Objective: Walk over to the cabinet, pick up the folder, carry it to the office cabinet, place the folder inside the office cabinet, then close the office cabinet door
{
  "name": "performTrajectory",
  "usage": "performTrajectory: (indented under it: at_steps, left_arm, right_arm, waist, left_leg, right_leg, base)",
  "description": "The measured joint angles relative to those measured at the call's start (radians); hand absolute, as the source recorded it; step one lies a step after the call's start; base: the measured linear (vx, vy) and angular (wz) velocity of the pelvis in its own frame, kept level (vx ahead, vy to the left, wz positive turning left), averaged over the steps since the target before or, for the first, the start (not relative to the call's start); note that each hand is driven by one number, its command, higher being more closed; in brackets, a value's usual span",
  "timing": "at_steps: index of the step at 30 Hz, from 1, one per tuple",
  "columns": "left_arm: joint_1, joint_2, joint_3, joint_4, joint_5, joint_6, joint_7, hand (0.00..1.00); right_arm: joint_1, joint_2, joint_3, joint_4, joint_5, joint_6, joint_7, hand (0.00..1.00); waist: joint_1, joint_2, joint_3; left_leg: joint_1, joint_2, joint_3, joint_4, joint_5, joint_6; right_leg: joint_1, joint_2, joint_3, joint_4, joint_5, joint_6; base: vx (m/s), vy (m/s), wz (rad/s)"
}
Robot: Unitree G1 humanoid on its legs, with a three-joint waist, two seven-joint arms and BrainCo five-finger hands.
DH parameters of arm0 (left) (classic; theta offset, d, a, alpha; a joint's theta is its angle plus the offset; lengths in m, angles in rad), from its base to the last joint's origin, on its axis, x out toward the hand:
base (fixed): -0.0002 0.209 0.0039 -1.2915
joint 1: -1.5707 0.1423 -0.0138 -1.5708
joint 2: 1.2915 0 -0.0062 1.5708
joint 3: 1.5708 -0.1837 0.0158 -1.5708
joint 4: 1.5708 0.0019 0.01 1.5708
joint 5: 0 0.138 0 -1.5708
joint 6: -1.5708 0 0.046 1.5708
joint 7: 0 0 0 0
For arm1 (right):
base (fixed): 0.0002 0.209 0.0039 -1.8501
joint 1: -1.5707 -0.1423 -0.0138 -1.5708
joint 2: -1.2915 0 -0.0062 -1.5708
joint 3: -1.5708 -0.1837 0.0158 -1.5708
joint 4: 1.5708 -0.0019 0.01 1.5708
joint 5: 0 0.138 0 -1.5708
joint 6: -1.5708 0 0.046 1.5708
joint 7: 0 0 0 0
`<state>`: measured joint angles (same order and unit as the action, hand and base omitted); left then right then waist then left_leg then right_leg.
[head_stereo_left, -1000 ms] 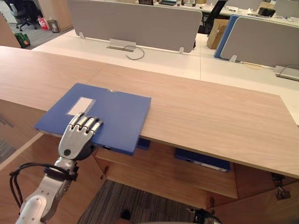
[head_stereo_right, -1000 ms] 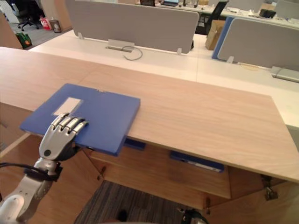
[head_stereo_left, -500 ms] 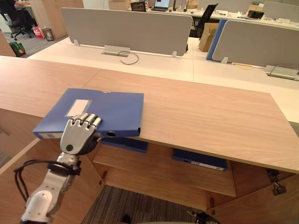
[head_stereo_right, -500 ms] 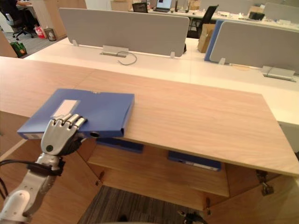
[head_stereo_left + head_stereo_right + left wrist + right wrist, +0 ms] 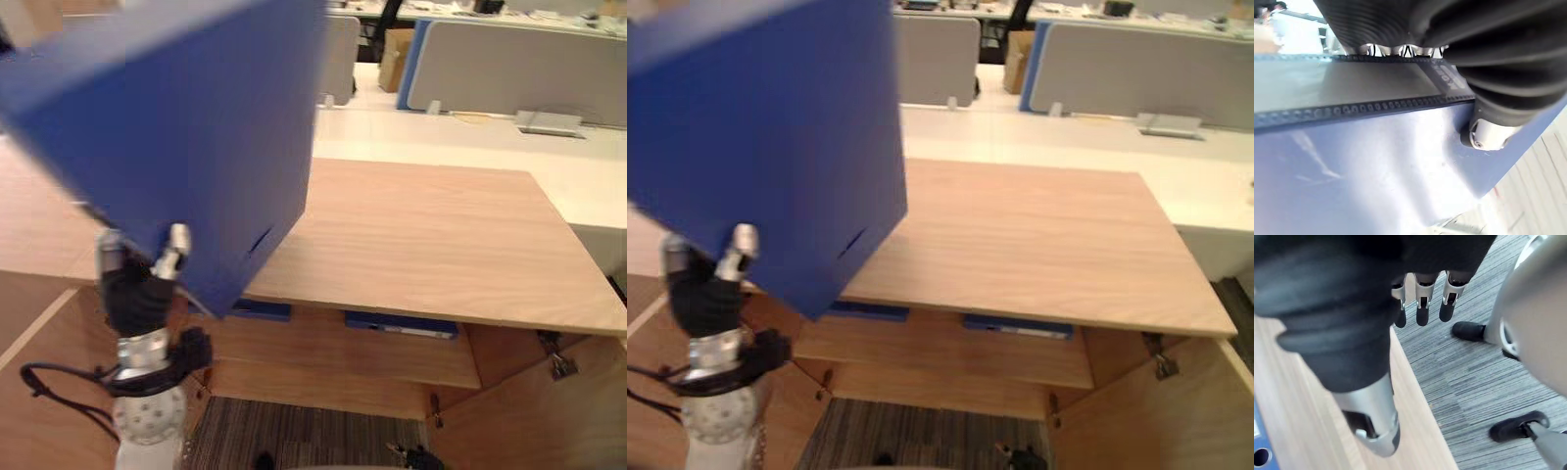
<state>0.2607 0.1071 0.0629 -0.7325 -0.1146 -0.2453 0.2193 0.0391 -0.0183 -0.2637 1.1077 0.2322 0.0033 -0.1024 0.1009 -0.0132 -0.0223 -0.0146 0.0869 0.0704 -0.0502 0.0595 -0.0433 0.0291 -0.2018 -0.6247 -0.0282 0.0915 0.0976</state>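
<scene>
Wood countertop [image 5: 421, 235] below two grey dividers [image 5: 509, 59] at twelve o'clock, two binders [image 5: 397, 323] shelved underneath, one folder [image 5: 186, 127] clamped in the left hand [image 5: 137, 284] at nine o'clock, right hand [image 5: 1421, 308] slack-fingered.

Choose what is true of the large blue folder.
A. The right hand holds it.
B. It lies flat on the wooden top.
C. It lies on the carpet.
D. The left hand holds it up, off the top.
D: the left hand pinches the folder, which is tilted up off the cabinet top.
</scene>
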Motion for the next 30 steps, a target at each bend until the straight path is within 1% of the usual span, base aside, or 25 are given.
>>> performTrajectory:
  at_steps: [2, 3, 4, 5, 6, 7, 9, 10, 12, 15, 17, 18, 19, 20, 21, 23, 25, 26, 28, 29, 30]
  left_arm:
    - [0.013, -0.03, 0.044, -0.013, -0.2, -0.007, -0.058, 1.0]
    - [0.019, -0.034, 0.052, -0.013, -0.24, -0.01, -0.073, 1.0]
    - [0.033, -0.043, 0.061, -0.015, -0.295, -0.013, -0.096, 1.0]
    - [0.041, -0.047, 0.062, -0.02, -0.318, -0.013, -0.105, 1.0]
    - [0.06, -0.058, 0.062, -0.032, -0.351, -0.016, -0.126, 1.0]
    - [0.066, -0.064, 0.062, -0.033, -0.363, -0.018, -0.133, 1.0]
    - [0.085, -0.091, 0.064, -0.033, -0.394, -0.018, -0.139, 1.0]
    - [0.09, -0.099, 0.066, -0.033, -0.4, -0.018, -0.139, 1.0]
    - [0.109, -0.129, 0.076, -0.033, -0.414, -0.018, -0.137, 1.0]
    - [0.125, -0.146, 0.063, -0.033, -0.431, -0.018, -0.134, 1.0]
    - [0.142, -0.146, 0.049, -0.033, -0.427, -0.017, -0.133, 1.0]
    - [0.146, -0.145, 0.045, -0.033, -0.427, -0.016, -0.133, 1.0]
    - [0.151, -0.145, 0.032, -0.033, -0.424, -0.016, -0.134, 1.0]
    - [0.15, -0.145, 0.02, -0.033, -0.409, -0.016, -0.136, 1.0]
    - [0.151, -0.145, 0.015, -0.033, -0.398, -0.016, -0.136, 1.0]
    - [0.15, -0.145, 0.004, -0.033, -0.356, -0.015, -0.137, 1.0]
    - [0.151, -0.145, 0.002, -0.033, -0.343, -0.015, -0.137, 1.0]
    - [0.151, -0.145, 0.002, -0.033, -0.323, -0.014, -0.137, 1.0]
    - [0.148, -0.144, 0.002, -0.033, -0.308, -0.014, -0.137, 1.0]
    - [0.143, -0.142, 0.003, -0.033, -0.302, -0.014, -0.138, 1.0]
    - [0.14, -0.141, 0.004, -0.033, -0.297, -0.014, -0.138, 1.0]
  right_arm:
    - [0.079, 0.01, 0.049, -0.186, 0.027, -0.018, 0.003, 0.0]
    - [0.096, 0.013, 0.054, -0.225, 0.028, -0.028, 0.002, 0.0]
    - [0.134, 0.026, 0.06, -0.312, 0.031, -0.038, 0.001, 0.0]
    - [0.15, 0.033, 0.06, -0.353, 0.031, -0.043, -0.002, 0.0]
    - [0.195, 0.06, 0.058, -0.468, 0.03, -0.05, -0.017, 0.0]
    - [0.211, 0.073, 0.054, -0.512, 0.029, -0.056, -0.026, 0.0]
    - [0.258, 0.084, 0.046, -0.661, 0.025, -0.073, -0.064, 0.0]
    - [0.268, 0.086, 0.038, -0.701, 0.025, -0.076, -0.078, 0.0]
    - [0.309, 0.095, 0.008, -0.872, 0.025, -0.084, -0.128, 0.0]
    - [0.342, 0.104, -0.019, -1.026, 0.012, -0.09, -0.18, 0.0]
    - [0.353, 0.107, -0.029, -1.163, -0.071, -0.088, -0.241, 0.0]
    - [0.354, 0.107, -0.03, -1.203, -0.094, -0.085, -0.255, 0.0]
    - [0.354, 0.108, -0.031, -1.29, -0.143, -0.079, -0.28, 0.0]
    - [0.354, 0.108, -0.033, -1.371, -0.2, -0.072, -0.307, 0.0]
    - [0.354, 0.108, -0.037, -1.411, -0.232, -0.069, -0.319, 0.0]
    - [0.348, 0.107, -0.059, -1.56, -0.344, -0.059, -0.354, 0.0]
    - [0.336, 0.104, -0.069, -1.646, -0.399, -0.052, -0.374, 0.0]
    - [0.316, 0.098, -0.067, -1.711, -0.472, -0.041, -0.381, 0.0]
    - [0.281, 0.089, -0.057, -1.77, -0.523, -0.04, -0.381, 0.0]
    - [0.215, 0.083, -0.049, -1.803, -0.559, -0.041, -0.372, 0.0]
    - [0.18, 0.084, -0.049, -1.809, -0.571, -0.044, -0.366, 0.0]
  waist:
    - [-0.012, 0.0, 0.001]
    - [-0.019, 0.001, 0.001]
    - [-0.035, 0.003, 0.0]
    - [-0.04, 0.003, 0.0]
    - [-0.055, 0.003, 0.0]
    - [-0.056, 0.004, 0.001]
    - [-0.069, 0.016, 0.008]
    - [-0.074, 0.02, 0.01]
    - [-0.089, 0.036, 0.016]
    - [-0.099, 0.05, 0.025]
    - [-0.109, 0.063, 0.034]
    - [-0.111, 0.067, 0.034]
    - [-0.115, 0.073, 0.033]
    - [-0.119, 0.078, 0.036]
    - [-0.12, 0.08, 0.037]
    - [-0.123, 0.084, 0.034]
    - [-0.124, 0.084, 0.035]
    - [-0.125, 0.084, 0.037]
    - [-0.126, 0.083, 0.038]
    - [-0.126, 0.078, 0.042]
    - [-0.126, 0.078, 0.043]
  left_leg:
    - [0.009, -0.003, 0.033, 0.001, -0.009, -0.001]
    - [0.013, -0.004, 0.038, 0.001, -0.011, 0.001]
    - [0.021, -0.005, 0.049, 0.002, -0.017, 0.001]
    - [0.023, -0.005, 0.055, 0.003, -0.02, 0.002]
    - [0.024, -0.005, 0.074, 0.007, -0.027, 0.004]
    - [0.025, -0.005, 0.086, 0.009, -0.03, 0.004]
    - [0.036, -0.009, 0.122, 0.02, -0.044, 0.005]
    - [0.04, -0.01, 0.129, 0.023, -0.048, 0.007]
    - [0.059, -0.012, 0.159, 0.037, -0.066, 0.009]
    - [0.078, -0.007, 0.189, 0.056, -0.089, 0.011]
    - [0.102, -0.003, 0.227, 0.075, -0.112, 0.01]
    - [0.106, -0.002, 0.239, 0.081, -0.119, 0.01]
    - [0.109, -0.001, 0.253, 0.095, -0.132, 0.011]
    - [0.115, 0.0, 0.265, 0.104, -0.14, 0.011]
    - [0.118, -0.001, 0.269, 0.107, -0.143, 0.01]
    - [0.121, -0.005, 0.275, 0.11, -0.146, 0.011]
    - [0.12, -0.006, 0.278, 0.11, -0.146, 0.011]
    - [0.121, -0.007, 0.279, 0.112, -0.146, 0.011]
    - [0.121, -0.008, 0.279, 0.115, -0.146, 0.011]
    - [0.122, -0.008, 0.279, 0.121, -0.146, 0.011]
    - [0.122, -0.008, 0.279, 0.122, -0.146, 0.011]
  right_leg:
    - [-0.016, -0.004, 0.032, 0.001, 0.003, -0.002]
    - [-0.016, -0.005, 0.038, 0.001, 0.003, -0.002]
    - [-0.016, -0.007, 0.049, 0.0, 0.004, -0.001]
    - [-0.018, -0.007, 0.055, 0.0, 0.004, -0.001]
    - [-0.028, -0.007, 0.073, 0.001, 0.005, 0.0]
    - [-0.035, -0.007, 0.085, 0.002, 0.006, 0.001]
    - [-0.045, -0.01, 0.126, 0.002, 0.014, 0.006]
    - [-0.045, -0.012, 0.134, 0.002, 0.014, 0.007]
    - [-0.045, -0.013, 0.172, 0.003, 0.015, 0.009]
    - [-0.045, -0.01, 0.208, 0.011, 0.015, 0.009]
    - [-0.047, -0.009, 0.247, 0.026, 0.013, 0.01]
    - [-0.048, -0.009, 0.251, 0.031, 0.011, 0.011]
    - [-0.053, -0.01, 0.267, 0.039, 0.008, 0.011]
    - [-0.055, -0.012, 0.28, 0.046, 0.006, 0.012]
    - [-0.056, -0.013, 0.284, 0.051, 0.005, 0.013]
    - [-0.068, -0.02, 0.295, 0.076, -0.005, 0.016]
    - [-0.077, -0.022, 0.301, 0.087, -0.007, 0.018]
    - [-0.077, -0.023, 0.303, 0.089, -0.007, 0.017]
    - [-0.077, -0.024, 0.304, 0.09, -0.006, 0.018]
    - [-0.077, -0.024, 0.307, 0.092, -0.006, 0.017]
    - [-0.076, -0.024, 0.308, 0.093, -0.006, 0.017]
  base:
    - [0.0, 0.033, -0.38]
    - [0.02, 0.028, -0.32]
    - [0.02, 0.019, -0.21]
    - [0.03, 0.026, -0.33]
    - [0.03, 0.021, -0.34]
    - [0.03, 0.026, -0.48]
    - [0.02, 0.026, -0.48]
    - [0.02, 0.033, -0.46]
    - [0.02, 0.034, -0.46]
    - [0.01, 0.019, -0.43]
    - [0.0, 0.024, -0.52]
    - [-0.02, 0.027, -0.45]
    - [-0.02, 0.025, -0.4]
    - [-0.03, 0.023, -0.34]
    - [-0.03, 0.012, -0.22]
    - [-0.02, 0.008, -0.09]
    - [-0.01, 0.004, -0.07]
    - [-0.01, -0.002, -0.04]
    - [0.0, 0.0, 0.0]
    - [-0.02, -0.009, -0.03]
    - [-0.03, -0.008, -0.03]
